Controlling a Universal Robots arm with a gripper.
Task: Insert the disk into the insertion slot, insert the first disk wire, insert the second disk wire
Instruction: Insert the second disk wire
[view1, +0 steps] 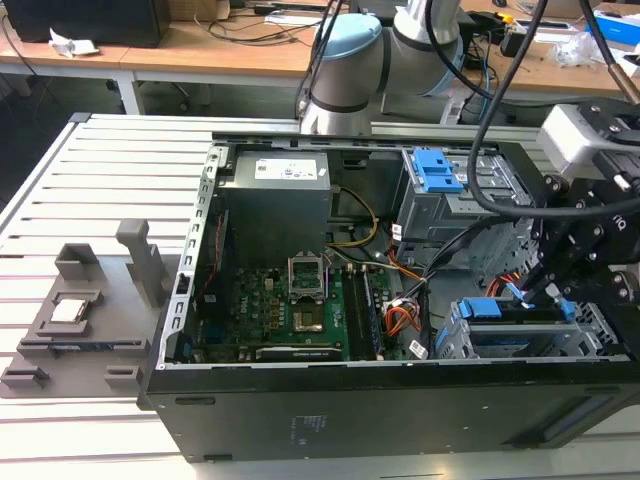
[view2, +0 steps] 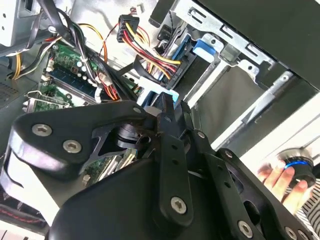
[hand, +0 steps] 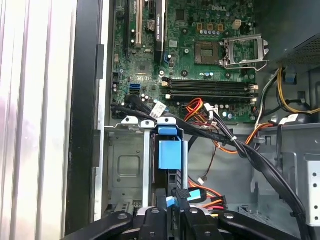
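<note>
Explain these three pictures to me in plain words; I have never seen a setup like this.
The machine is one robot arm working over an open desktop computer case that lies on a slatted metal table. The exterior view is taken from a camera off the arm. The two wrist views come from cameras riding on the arm, looking down past its black gripper into the case.

Inside the case you see the green motherboard, bundles of coloured wires, and a taller grey cage with blue latches. At the exterior view's right, the disk in its blue carrier sits in the insertion slot, a low silver cage.

The gripper is right at the disk's end, its fingertips pinching a small dark connector with a light blue tab. A person's hand appears in the second wrist view.
</note>
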